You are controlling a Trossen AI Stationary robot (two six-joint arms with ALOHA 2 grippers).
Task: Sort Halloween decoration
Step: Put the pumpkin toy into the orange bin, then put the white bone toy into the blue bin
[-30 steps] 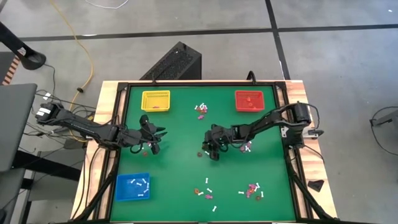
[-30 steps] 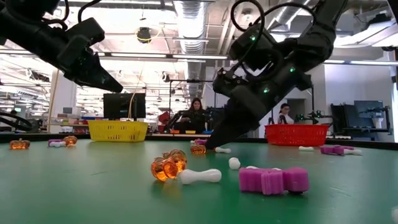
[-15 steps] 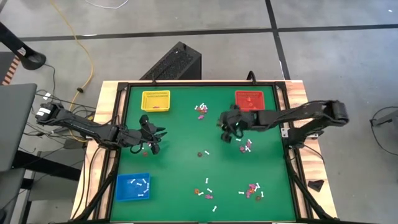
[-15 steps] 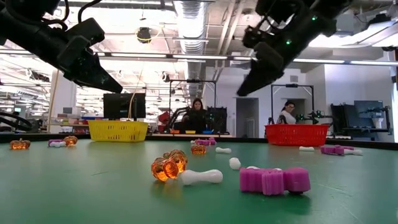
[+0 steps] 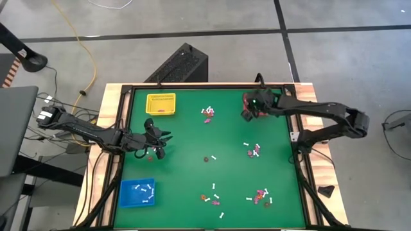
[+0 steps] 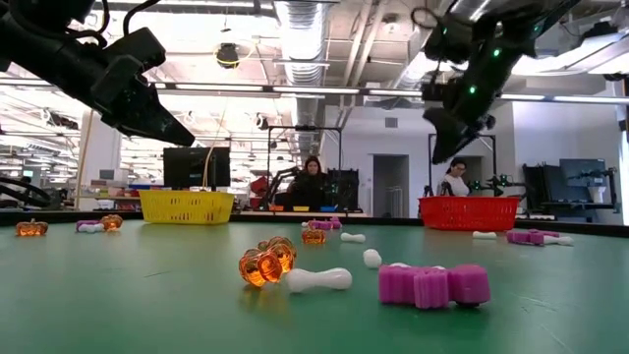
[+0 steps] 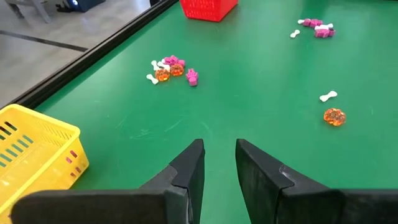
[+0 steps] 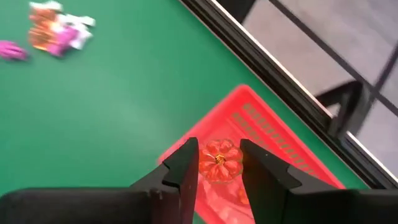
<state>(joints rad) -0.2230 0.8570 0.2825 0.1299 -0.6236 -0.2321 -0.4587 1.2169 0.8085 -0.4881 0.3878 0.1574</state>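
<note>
Tiny Halloween decorations lie in clusters on the green table [image 5: 186, 128]: white sticks, purple-pink and orange-red pieces [image 5: 207, 114] [image 5: 255, 150] [image 5: 262, 196] [image 6: 265, 264]. My right gripper [image 8: 219, 155] hangs above the red tray [image 8: 273, 149] at the far right, an orange-red pumpkin piece [image 8: 219, 160] between its fingers. Over the left side of the table, my left gripper [image 7: 219, 155] is raised, its fingers a narrow gap apart with nothing between them. My right gripper has the orange-red pumpkin piece [image 8: 219, 160] between its two fingertips [image 8: 186, 155], filling the gap between them. The fingers slant down from above. The piece is clear of the table, over the near-left corner of the red tray.
A yellow tray [image 5: 160, 104] stands at the far left and a blue tray [image 5: 137, 192] holding white sticks at the near left. A raised black frame [image 5: 125, 128] borders the table. People sit in the room beyond the far edge [image 6: 313, 182].
My right gripper has risen from the middle of the table and swung toward the far right corner, ending above the red tray, and has tipped to point more steeply down. The left arm has kept still.
</note>
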